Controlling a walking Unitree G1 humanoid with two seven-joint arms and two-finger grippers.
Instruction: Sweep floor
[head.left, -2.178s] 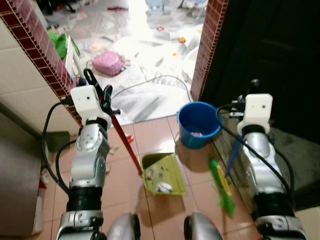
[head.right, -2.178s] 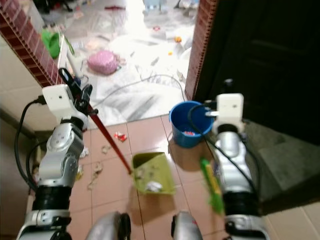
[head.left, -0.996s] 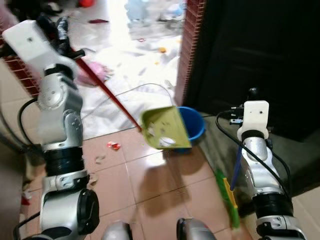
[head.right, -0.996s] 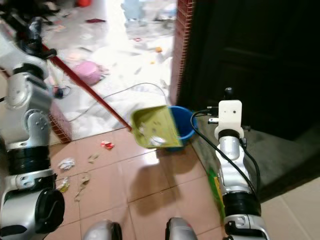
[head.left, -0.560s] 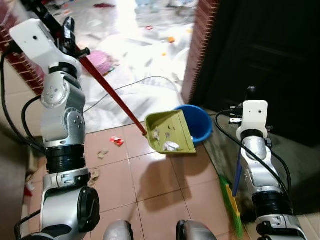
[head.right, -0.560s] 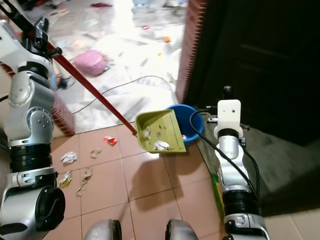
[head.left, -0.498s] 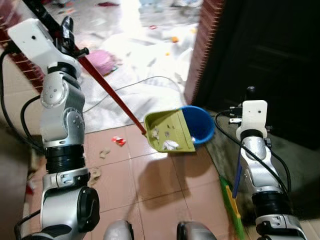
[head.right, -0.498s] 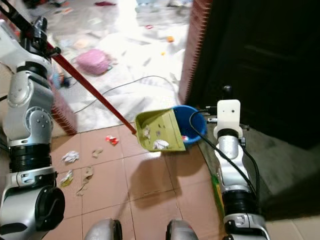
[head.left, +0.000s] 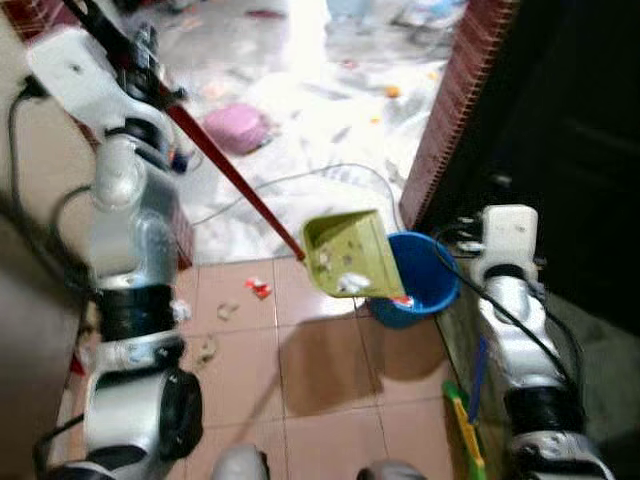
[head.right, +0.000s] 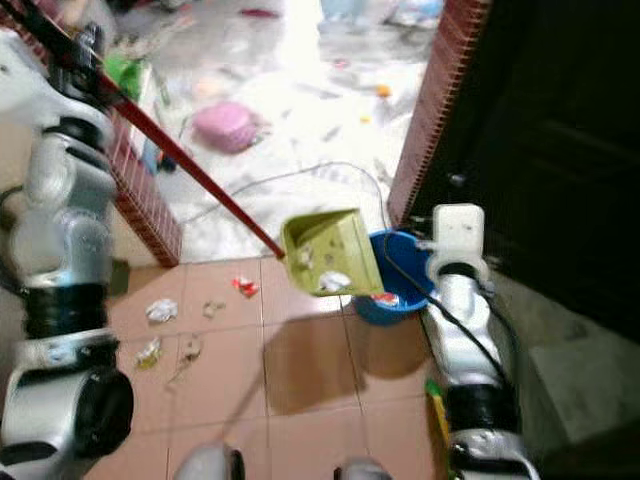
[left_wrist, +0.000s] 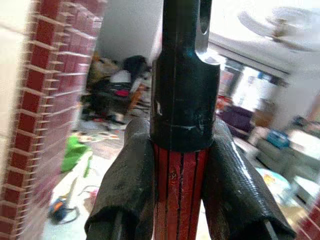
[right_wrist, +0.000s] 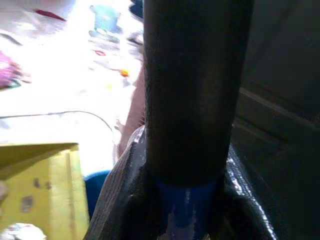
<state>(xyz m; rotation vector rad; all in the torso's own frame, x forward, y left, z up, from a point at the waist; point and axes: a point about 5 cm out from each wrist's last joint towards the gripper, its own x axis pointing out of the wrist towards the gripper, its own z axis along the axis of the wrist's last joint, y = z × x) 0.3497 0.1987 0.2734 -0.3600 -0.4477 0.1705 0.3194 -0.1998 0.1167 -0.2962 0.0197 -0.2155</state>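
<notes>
Left jaws clamp red handle; green dustpan (littered) seemingly over blue bucket

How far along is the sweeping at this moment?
Done: some litter sits in the green dustpan. In hand: the left gripper clamps the dustpan's red handle, holding the pan raised at the edge of the blue bucket, debris not yet tipped in. The right gripper holds the broom. Left: paper scraps on the tiles.
</notes>
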